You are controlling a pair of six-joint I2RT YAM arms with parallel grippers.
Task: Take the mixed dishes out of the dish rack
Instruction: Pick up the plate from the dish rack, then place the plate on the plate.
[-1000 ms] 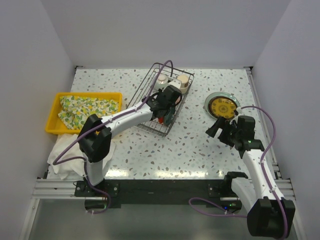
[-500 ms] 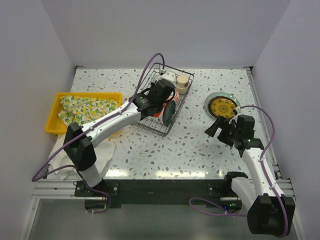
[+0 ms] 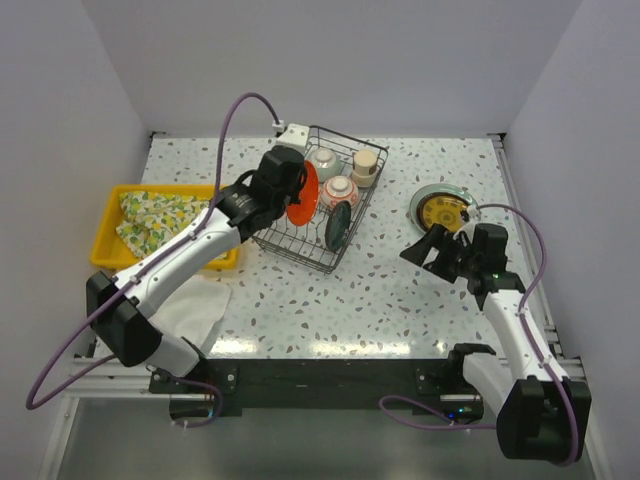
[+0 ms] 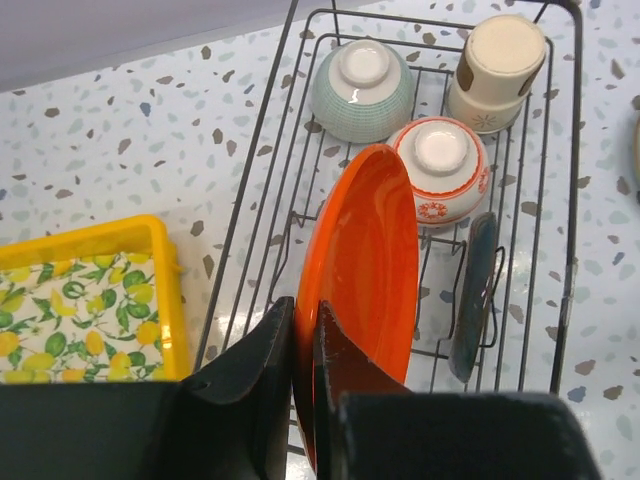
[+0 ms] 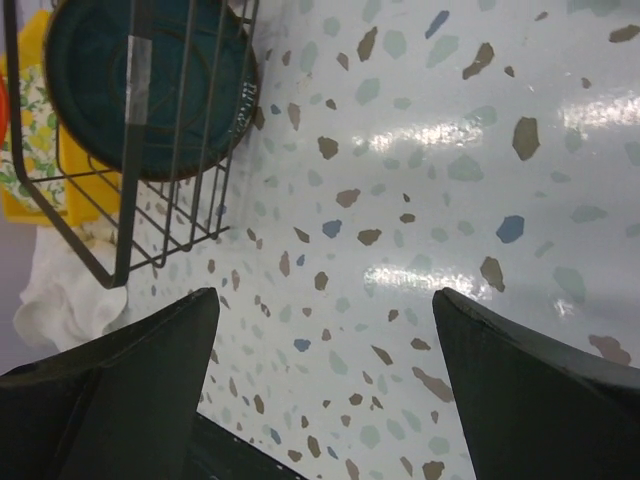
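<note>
The black wire dish rack (image 3: pixel 318 259) (image 4: pixel 568 210) stands at the back middle of the table. My left gripper (image 3: pixel 290 192) (image 4: pixel 304 330) is shut on the rim of the orange-red plate (image 3: pixel 304 193) (image 4: pixel 375 250), held on edge above the rack's left side. Still in the rack are a dark plate (image 3: pixel 337 226) (image 4: pixel 472 290) (image 5: pixel 130 70) on edge, a celadon bowl (image 3: pixel 324 163) (image 4: pixel 361 88), a red-patterned white bowl (image 3: pixel 341 190) (image 4: pixel 443 170) and a beige cup (image 3: pixel 366 166) (image 4: pixel 495 70). A yellow plate (image 3: pixel 445 212) lies on a grey-green plate (image 3: pixel 423 196) right of the rack. My right gripper (image 3: pixel 418 251) (image 5: pixel 325 310) is open over bare table beside that stack.
A yellow tray (image 3: pixel 108 222) (image 4: pixel 170 270) with a lemon-patterned cloth (image 3: pixel 170 215) (image 4: pixel 70 320) sits at the left. A white cloth (image 3: pixel 195 310) (image 5: pixel 60 290) lies at the near left. White walls close in the back and sides.
My left gripper has lifted the orange-red plate up out of the rack and carried it leftward. The right gripper has shifted slightly left, still open.
</note>
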